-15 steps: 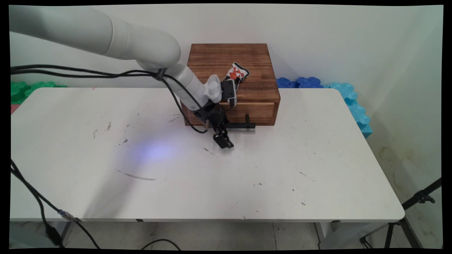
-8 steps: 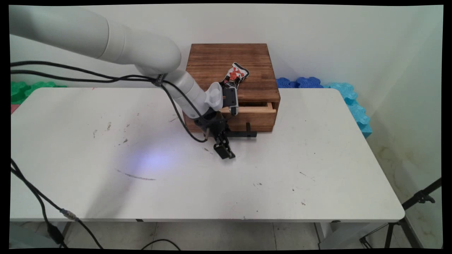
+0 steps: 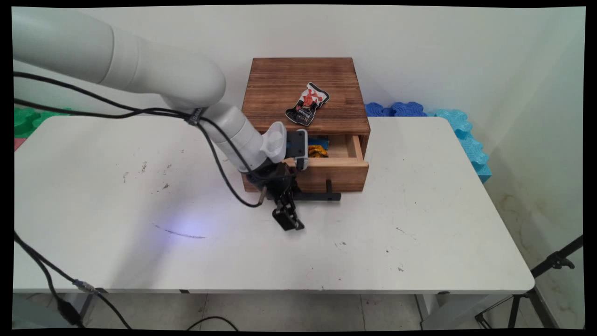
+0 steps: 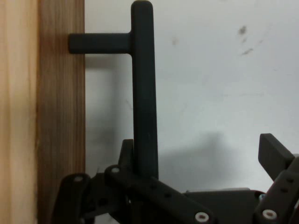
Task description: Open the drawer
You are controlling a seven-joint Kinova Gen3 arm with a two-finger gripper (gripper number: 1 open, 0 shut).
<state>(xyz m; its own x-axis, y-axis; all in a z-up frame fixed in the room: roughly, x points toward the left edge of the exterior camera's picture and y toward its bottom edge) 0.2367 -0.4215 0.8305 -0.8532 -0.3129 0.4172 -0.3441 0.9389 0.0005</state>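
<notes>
Black and rigid, the drawer handle [image 4: 144, 93] runs up the middle of the hand view, its stub post joining the wooden drawer front [image 4: 60, 116] along the left edge. My gripper [image 3: 288, 215] sits low at centre frame in the main view, just left of the handle's bar [image 3: 322, 196]. My jaws stand apart: one finger [image 4: 127, 156] is tucked behind the bar on the drawer side, the other finger [image 4: 275, 156] stands well off to the right, so I hook the bar and do not clamp it.

Moving right in the main view, the wooden box [image 3: 303, 79] stands at upper centre with its drawer [image 3: 347, 161] drawn partly out. Inside it I can see a blue item [image 3: 318, 141] and a yellow-orange item [image 3: 318, 151]; what they are I cannot tell. A crumpled snack wrapper [image 3: 308, 103] lies on the box's top.

As I judge it, the main risk is the hook slipping: with only one finger behind the bar, any sideways drift could slide it off the bar's free end. A pull off the drawer's line could skew the drawer and bind it, or drag the whole box across the white table [image 3: 419, 233]. Too long a pull could bring the drawer clean out and spill what it holds. My hanging cable [image 3: 224, 172] could also snag the box's corner.
</notes>
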